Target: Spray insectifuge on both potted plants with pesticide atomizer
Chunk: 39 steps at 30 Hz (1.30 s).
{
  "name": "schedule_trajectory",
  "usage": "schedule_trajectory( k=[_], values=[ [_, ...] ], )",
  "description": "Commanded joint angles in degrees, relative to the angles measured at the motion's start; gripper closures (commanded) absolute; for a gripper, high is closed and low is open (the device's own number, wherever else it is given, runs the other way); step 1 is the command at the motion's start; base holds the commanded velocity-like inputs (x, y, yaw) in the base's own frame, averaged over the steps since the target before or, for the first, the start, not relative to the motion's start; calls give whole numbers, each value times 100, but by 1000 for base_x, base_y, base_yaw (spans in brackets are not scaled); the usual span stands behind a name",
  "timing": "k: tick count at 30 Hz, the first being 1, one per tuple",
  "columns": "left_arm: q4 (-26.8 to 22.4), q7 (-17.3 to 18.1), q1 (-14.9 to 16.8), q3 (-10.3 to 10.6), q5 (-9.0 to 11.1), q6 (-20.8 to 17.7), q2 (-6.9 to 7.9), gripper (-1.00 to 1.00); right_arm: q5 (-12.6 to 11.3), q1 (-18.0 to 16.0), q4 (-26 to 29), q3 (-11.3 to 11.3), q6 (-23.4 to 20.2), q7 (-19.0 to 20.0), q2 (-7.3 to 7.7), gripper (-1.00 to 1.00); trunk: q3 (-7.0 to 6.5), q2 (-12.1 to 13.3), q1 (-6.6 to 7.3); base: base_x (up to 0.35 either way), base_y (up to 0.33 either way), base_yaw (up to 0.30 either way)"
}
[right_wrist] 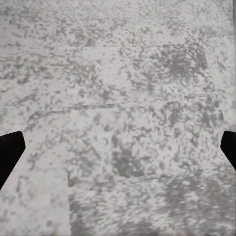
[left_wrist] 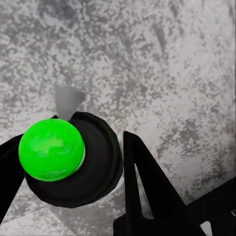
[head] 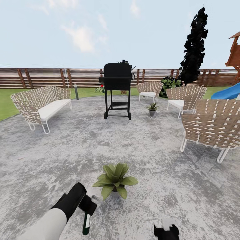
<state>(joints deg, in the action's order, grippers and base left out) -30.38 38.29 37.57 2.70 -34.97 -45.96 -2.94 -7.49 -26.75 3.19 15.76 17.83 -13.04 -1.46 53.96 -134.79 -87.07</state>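
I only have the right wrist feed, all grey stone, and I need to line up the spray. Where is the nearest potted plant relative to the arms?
Observer: In the head view the nearest potted plant sits on the patio just ahead, between the two arms.
Operator: Is the atomizer in hand?
Observer: Yes. The left end effector is shut on the pesticide atomizer, whose body hangs down below it.
Operator: And the second plant?
Observer: The other potted plant stands much farther off, right of the black grill.
Operator: My right end effector?
Observer: The right end effector is open, its fingers wide apart over bare stone.
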Motion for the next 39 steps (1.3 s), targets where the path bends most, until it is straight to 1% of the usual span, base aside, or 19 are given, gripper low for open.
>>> schedule_trajectory(
  k=[1,3,6,7,15,18,21,26,36,39],
  values=[
    [3,0,-1,-3,-53,14,-48,100,-130,-3,-8,56,20,-2,2,-100,6,-2,1,0,0,0],
    [-9,-45,-2,-12,-32,21,-84,100,-171,-1,-4,63,19,14,7,-100,6,-2,1,0,0,0],
    [-31,-74,-4,-45,13,17,-95,100,-199,1,-2,67,18,20,3,-100,6,-2,1,0,0,0],
    [-65,-76,-4,-59,123,17,-93,100,-191,3,-11,76,18,4,15,-100,9,-2,1,9,-11,0],
    [-65,-76,-4,-59,122,9,-94,100,-192,3,-11,74,18,3,14,-100,73,-2,1,9,1,0],
    [-65,-77,-4,-57,122,15,-93,100,-192,3,-11,76,18,3,14,-100,98,-2,1,175,130,0],
    [-65,-77,-4,-53,122,17,-93,100,-192,3,-11,76,18,3,14,-100,106,-2,1,212,157,0],
    [-68,-76,-4,-59,117,16,-79,100,-191,3,-11,72,18,3,20,-100,106,-2,1,13,-1,0],
    [-65,-76,-4,-40,122,23,-86,100,-184,3,-11,67,18,5,23,-100,106,-2,1,20,-243,0],
    [-65,-76,-4,-33,122,25,-91,100,-173,3,-18,69,18,16,45,-100,106,-2,1,-62,-266,0]
  ],
)
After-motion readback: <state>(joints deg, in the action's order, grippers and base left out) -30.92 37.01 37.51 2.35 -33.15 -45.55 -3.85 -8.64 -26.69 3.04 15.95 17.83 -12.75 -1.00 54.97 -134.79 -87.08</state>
